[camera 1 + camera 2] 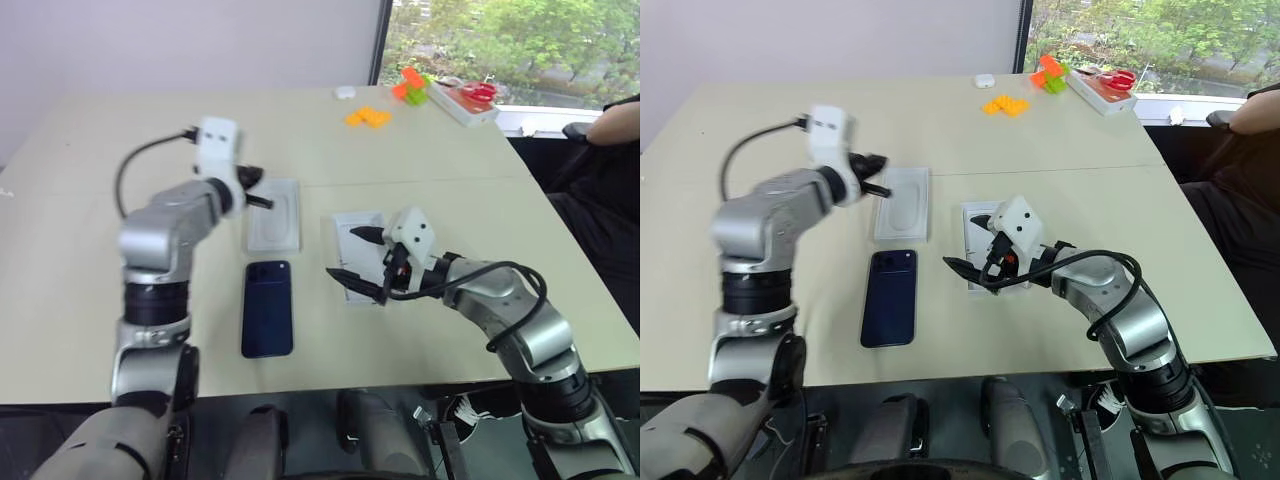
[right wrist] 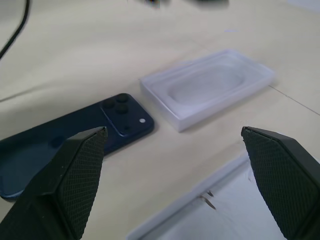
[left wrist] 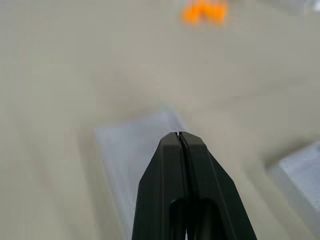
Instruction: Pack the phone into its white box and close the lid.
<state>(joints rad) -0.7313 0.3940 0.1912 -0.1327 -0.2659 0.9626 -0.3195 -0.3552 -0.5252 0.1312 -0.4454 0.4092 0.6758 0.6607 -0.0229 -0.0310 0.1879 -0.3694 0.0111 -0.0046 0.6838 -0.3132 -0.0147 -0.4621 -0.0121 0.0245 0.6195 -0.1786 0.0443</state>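
Beige bench (image 1: 90,250) holds the phone (image 1: 267,308), lying flat and bare. It looks smooth and slippery; grab its long edges. Left pincer (image 1: 268,203) is closed, empty; right pincer (image 1: 347,253) gapes wide.

We see the phone (image 1: 267,308) lying flat on the counter (image 1: 90,270), dark blue glossy back up, with its camera cluster in the corner at the far end. It lies lengthwise, pointing away from us.

Just beyond its far end lies a shallow white tray with low walls and an oval recess in its floor (image 1: 272,214), open side up, close to the phone but not touching.

To the right of the phone lies another flat white rectangular piece (image 1: 356,240), partly hidden; we cannot tell whether it is the box or the lid.
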